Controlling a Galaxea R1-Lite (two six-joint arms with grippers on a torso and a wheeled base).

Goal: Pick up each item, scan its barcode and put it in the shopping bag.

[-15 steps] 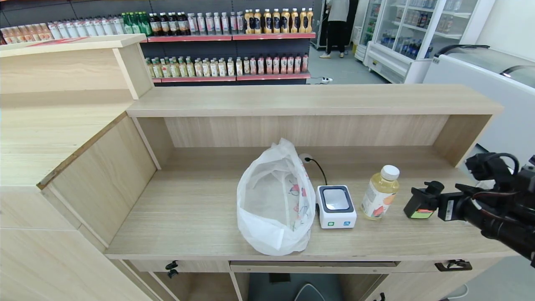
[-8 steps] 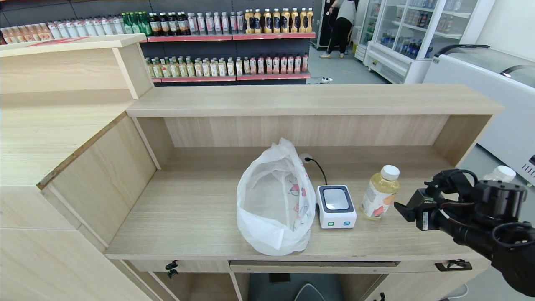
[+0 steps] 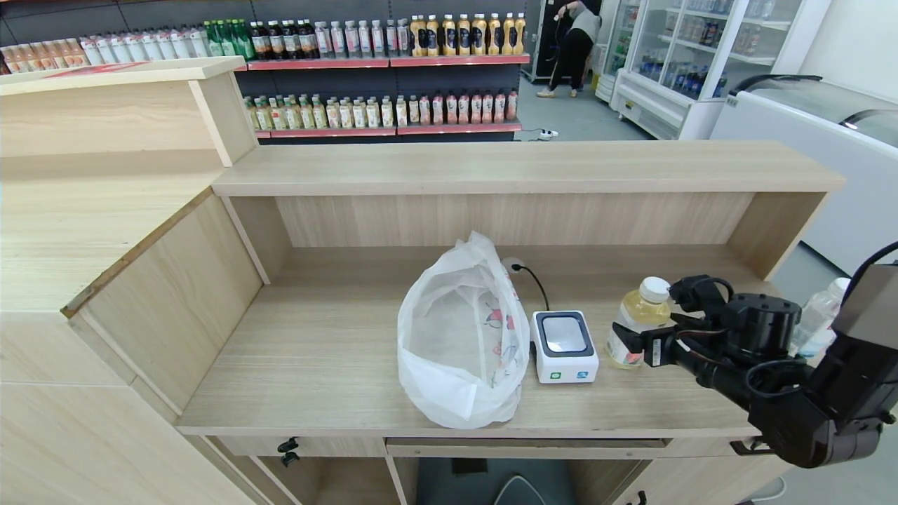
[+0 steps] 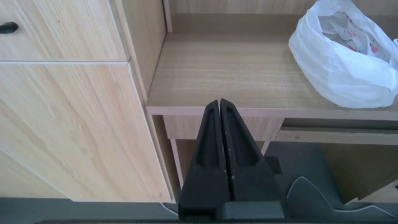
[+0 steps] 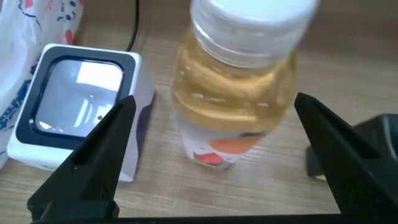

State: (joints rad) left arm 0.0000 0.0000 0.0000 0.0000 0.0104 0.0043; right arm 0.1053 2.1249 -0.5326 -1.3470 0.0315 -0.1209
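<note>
Sets the right hand spread wide either side of the juice bottle, right of centre; holds the left hand pinched shut.

No text can be read on the bottle. Two badges at 6 o'clock on the scanner cannot be deciphered.

Upright juice bottle beside scanner, open white shopping bag
</note>
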